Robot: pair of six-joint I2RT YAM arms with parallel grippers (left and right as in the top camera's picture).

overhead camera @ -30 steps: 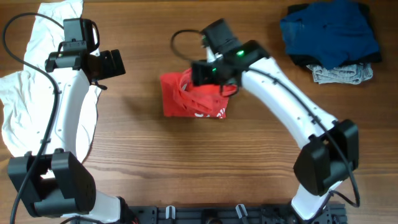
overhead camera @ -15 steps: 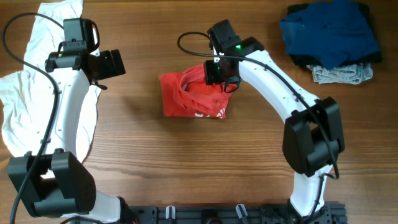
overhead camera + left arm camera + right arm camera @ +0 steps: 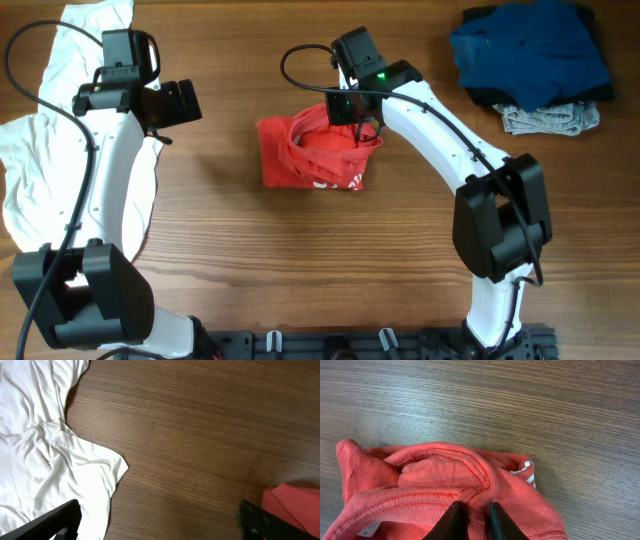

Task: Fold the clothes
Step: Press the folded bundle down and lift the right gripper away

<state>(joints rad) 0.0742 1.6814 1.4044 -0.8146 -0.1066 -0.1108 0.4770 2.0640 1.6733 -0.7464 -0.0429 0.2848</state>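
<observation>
From overhead, the red T-shirt (image 3: 312, 158) lay bunched in a rough rectangle near the middle of the wooden table (image 3: 300, 260), with white lettering showing along its near edge. The right gripper (image 3: 352, 122) was down on the far right corner of that bundle, its jaws drawn in on a raised ridge of red cloth. The left gripper (image 3: 186, 103) hovered over bare wood well to the left of the red T-shirt, jaws spread wide with nothing between them. Beneath and behind the left arm sprawled a large white shirt (image 3: 35, 170), crumpled at the table's left edge. At the far right corner sat a dark blue garment (image 3: 530, 50) in a heap, with a grey piece (image 3: 550, 119) touching its near side.

In the left wrist view, the left gripper (image 3: 160, 522) stood apart, one dark fingertip at each lower corner of the frame. The white shirt (image 3: 45, 460) filled the left side in soft wrinkles, and a corner of the red T-shirt (image 3: 295, 505) showed at lower right beside the right-hand finger.

In the right wrist view, the right gripper (image 3: 472, 516) was clamped on the red T-shirt (image 3: 445, 477), its two fingers (image 3: 451, 521) close together with a stitched fold pinched between them. A small white label (image 3: 527, 467) peeked out at the cloth's right edge, and the table (image 3: 520, 400) ran bare behind it.
</observation>
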